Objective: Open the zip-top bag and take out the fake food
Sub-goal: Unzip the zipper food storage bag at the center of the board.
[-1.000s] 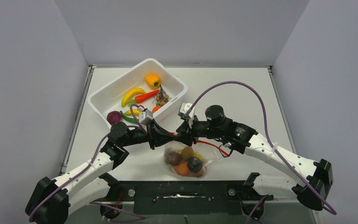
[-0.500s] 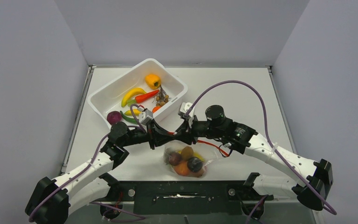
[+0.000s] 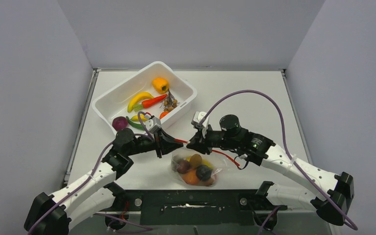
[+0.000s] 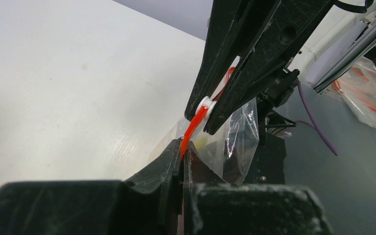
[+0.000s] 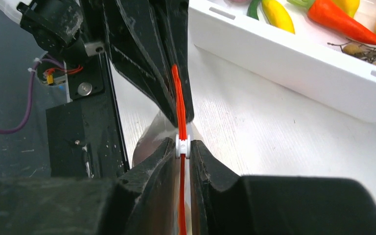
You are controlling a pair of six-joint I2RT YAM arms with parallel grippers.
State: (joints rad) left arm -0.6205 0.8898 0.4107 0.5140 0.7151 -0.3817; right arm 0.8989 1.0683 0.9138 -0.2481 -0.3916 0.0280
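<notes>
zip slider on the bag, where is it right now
In the right wrist view, the white zip slider is pinched in the right gripper, on the red zip strip just ahead of the left gripper.

My left end effector (image 4: 182, 152) is clamped on the red-orange zip strip (image 4: 192, 129) of the zip-top bag (image 4: 242, 129), near an edge of the white worktop (image 4: 68, 88). Just beyond, the right end effector (image 4: 206, 115) pinches a white slider (image 4: 205, 104) on that strip. Something yellow and something dark show dimly through the plastic.
</notes>
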